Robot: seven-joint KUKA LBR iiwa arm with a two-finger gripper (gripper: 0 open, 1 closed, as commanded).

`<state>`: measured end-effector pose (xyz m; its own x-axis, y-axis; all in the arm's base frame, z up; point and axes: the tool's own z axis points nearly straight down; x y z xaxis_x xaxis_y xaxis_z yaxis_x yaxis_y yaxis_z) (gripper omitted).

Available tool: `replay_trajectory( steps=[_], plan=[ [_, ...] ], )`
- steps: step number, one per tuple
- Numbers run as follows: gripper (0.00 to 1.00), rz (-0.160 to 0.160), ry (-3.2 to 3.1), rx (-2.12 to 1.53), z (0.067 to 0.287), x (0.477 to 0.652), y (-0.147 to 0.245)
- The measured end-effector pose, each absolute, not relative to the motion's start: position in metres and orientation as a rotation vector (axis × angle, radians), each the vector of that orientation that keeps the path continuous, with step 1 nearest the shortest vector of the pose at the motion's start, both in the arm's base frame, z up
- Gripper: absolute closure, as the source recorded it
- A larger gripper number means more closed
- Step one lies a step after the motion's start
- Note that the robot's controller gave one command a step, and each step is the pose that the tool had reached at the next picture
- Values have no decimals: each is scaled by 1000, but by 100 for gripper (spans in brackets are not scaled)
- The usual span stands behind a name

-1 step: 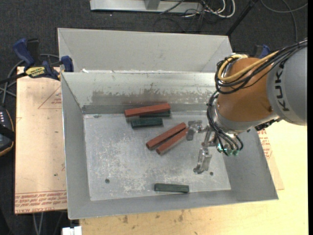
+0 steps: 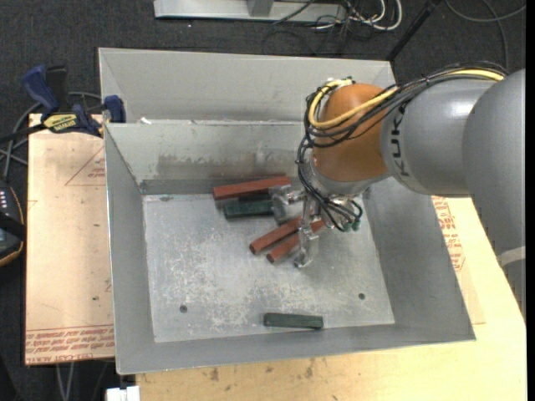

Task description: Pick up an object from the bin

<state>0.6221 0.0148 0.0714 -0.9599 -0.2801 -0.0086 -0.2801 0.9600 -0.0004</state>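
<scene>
Gripper sits low at the right end of two red-brown bars lying side by side mid-bin, probably the easiest pick since they're clear of the walls. I can't tell whether it's open or shut, or has hold of anything. A longer red-brown bar and a dark green bar crowd the back wall, and a lone green bar lies well apart near the front. Bin floor is flat scuffed metal, so bars may slide; dark floor and cables lie beyond.
</scene>
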Motion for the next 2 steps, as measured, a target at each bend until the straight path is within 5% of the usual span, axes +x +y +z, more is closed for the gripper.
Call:
replay_trajectory(
  steps=[1,2],
  plan=[
    [0,0,3100,-462,102,621,2],
    [0,0,3096,-498,104,635,-9]
  ],
)
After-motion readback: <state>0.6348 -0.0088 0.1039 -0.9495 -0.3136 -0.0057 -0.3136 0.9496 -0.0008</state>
